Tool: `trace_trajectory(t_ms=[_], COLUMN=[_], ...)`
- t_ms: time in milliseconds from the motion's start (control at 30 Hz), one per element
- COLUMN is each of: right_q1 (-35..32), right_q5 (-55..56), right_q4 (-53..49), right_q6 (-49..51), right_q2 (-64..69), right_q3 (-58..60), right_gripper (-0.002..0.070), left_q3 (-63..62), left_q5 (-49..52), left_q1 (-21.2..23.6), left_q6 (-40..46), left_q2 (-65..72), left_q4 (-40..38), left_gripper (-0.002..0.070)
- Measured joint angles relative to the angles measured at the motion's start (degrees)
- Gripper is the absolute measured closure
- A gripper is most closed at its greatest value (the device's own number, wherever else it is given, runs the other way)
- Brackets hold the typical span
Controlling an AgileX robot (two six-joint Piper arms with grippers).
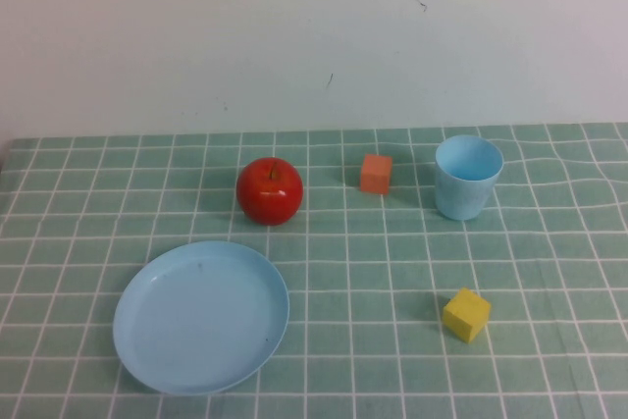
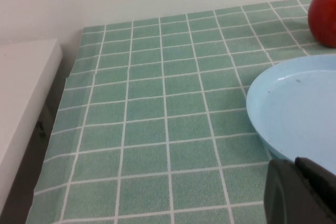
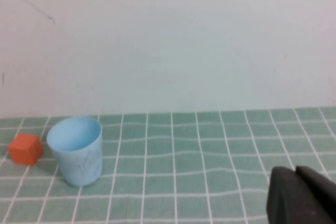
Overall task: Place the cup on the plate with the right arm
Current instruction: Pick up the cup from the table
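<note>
1. Right gripper (image 3: 302,195): only a dark part of it shows in the right wrist view, high over the checked tablecloth (image 3: 210,145). It is closed. It holds nothing visible and is well apart from the cup (image 3: 76,150).
2. Left gripper (image 2: 299,192): only a dark part shows in the left wrist view, just beside the plate's near rim (image 2: 262,129). It is closed.
3. Neither gripper appears in the high view.
4. Cup (image 1: 467,177): stands upright, mouth up, on the cloth at the far right, near the orange cube (image 1: 376,173).
5. Plate (image 1: 147,340): lies flat at the near left, well apart from the cup.
6. Apple (image 1: 269,190): sits just beyond the plate.
7. Yellow cube (image 1: 466,314): sits nearer than the cup.
</note>
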State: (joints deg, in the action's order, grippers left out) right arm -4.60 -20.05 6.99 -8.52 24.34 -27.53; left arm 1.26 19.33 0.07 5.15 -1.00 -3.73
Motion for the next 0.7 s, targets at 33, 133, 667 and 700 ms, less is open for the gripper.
trace_trajectory(t_ms=[33,133,667,700], right_q1=[0.0,0.1,6.9,6.9], right_q5=[1.8,3.8,-13.2,-13.3], right_q4=[0.5,2.1,6.6,6.6], right_q6=[-1.5,-8.8,-32.3,-32.4], right_q2=[0.9,5.2,49.7,51.5], right_q3=[0.0,-1.2,-34.4,-36.0], right_gripper=[0.0679,0.0679,0.0679,0.0679], left_q3=[0.0,0.0,0.0,0.0], left_q5=[0.0,0.0,0.0,0.0], left_q1=[0.0,0.0,0.0,0.0], left_q6=[0.0,0.0,0.0,0.0], left_q2=[0.0,0.0,0.0,0.0], left_q4=[0.0,0.0,0.0,0.0], left_gripper=[0.0678,0.0678,0.0678,0.0678])
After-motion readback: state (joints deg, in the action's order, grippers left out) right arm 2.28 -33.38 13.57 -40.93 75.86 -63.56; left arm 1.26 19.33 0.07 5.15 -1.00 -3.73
